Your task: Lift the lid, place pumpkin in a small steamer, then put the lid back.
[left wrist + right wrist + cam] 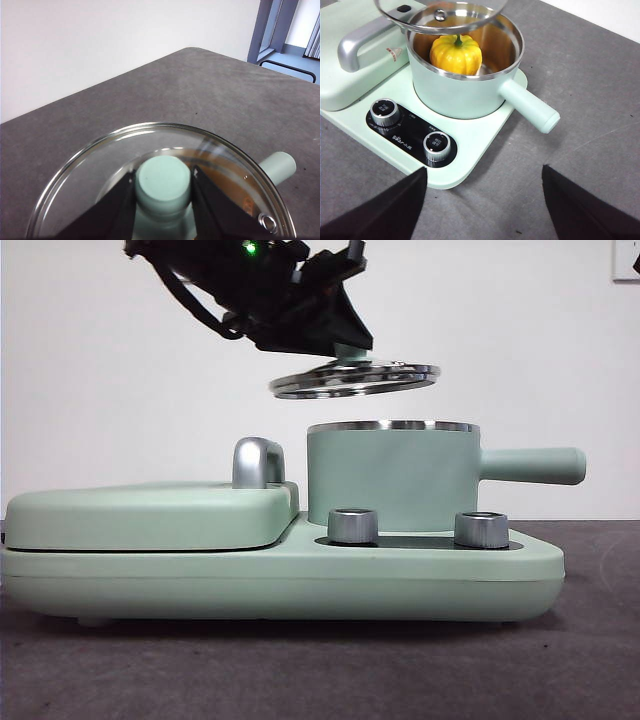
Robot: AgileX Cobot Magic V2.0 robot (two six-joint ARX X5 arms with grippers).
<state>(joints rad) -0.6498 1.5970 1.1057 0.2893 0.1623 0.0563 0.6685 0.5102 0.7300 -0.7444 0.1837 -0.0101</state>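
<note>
My left gripper is shut on the mint-green knob of the glass lid and holds it tilted a little above the small steamer. The lid also shows in the right wrist view, over the pot's far side. The yellow-orange pumpkin sits inside the steamer. The steamer's straight handle points right. My right gripper is open and empty, back from the appliance over the grey table.
The steamer stands on the wide mint-green appliance base with two silver knobs. A flat mint-green griddle cover with a steel handle lies to its left. Grey table all around.
</note>
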